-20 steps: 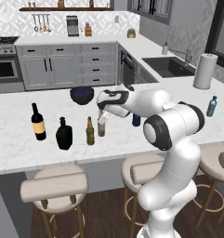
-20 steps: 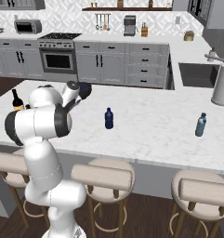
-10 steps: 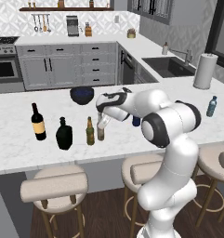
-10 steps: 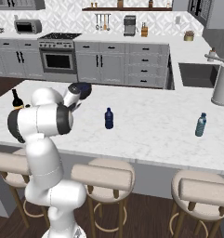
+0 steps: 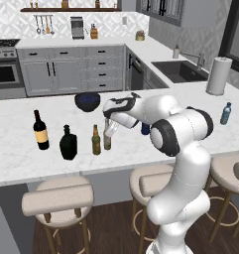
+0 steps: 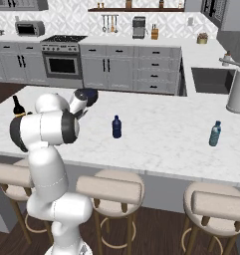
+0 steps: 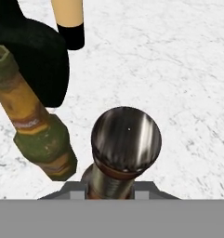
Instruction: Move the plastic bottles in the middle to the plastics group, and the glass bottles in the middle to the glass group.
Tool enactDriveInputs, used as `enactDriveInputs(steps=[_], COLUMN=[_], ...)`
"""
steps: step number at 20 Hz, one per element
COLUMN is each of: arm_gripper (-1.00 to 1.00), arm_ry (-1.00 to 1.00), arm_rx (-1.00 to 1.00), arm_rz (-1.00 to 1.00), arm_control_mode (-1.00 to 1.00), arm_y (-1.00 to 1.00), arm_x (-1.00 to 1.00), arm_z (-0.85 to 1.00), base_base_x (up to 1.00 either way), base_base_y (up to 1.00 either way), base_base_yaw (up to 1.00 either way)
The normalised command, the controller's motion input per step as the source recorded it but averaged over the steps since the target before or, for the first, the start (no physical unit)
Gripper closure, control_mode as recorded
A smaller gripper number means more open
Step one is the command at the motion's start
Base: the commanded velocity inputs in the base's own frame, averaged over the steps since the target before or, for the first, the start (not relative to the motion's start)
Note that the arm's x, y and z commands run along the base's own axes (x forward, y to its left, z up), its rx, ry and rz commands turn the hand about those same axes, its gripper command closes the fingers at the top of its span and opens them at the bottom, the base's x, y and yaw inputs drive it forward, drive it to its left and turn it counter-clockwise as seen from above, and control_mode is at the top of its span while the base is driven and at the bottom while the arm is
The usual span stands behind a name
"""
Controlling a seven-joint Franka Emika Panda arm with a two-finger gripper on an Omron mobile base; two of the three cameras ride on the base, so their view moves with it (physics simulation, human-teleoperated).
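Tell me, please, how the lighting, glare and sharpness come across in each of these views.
Left base view: even, soft light, no visible shadows beside the wine bottle and black flask. Right base view: flat light, the dark blue bottle sharp. Hand view: bright streaks of glare on the beer bottle's cap; the olive-brown bottle looks stretched by perspective.

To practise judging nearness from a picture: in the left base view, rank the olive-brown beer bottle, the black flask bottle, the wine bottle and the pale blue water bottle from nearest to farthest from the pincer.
1. Olive-brown beer bottle, just left of the pincer.
2. Black flask bottle, further left.
3. Wine bottle, far left.
4. Pale blue water bottle, far right end of the counter.
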Motion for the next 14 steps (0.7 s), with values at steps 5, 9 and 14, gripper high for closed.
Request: enactDriveInputs(steps=[5,9,14], arm_gripper=[-1.00,-1.00,-1.00], arm_ry=[0.00,-0.01,-0.03], arm_rx=[0.00,0.00,0.00], arm_rz=[0.00,0.00,0.00], arm_control_mode=[-1.00,-1.00,-1.00], arm_y=[0.00,0.00,0.00], arm_x=[0.00,-0.01,-0.10], arm_z=[0.00,0.00,0.13], base_base_x=[0.00,0.00,0.00], base_base_y=[0.00,0.00,0.00], base_base_yaw=[0.00,0.00,0.00])
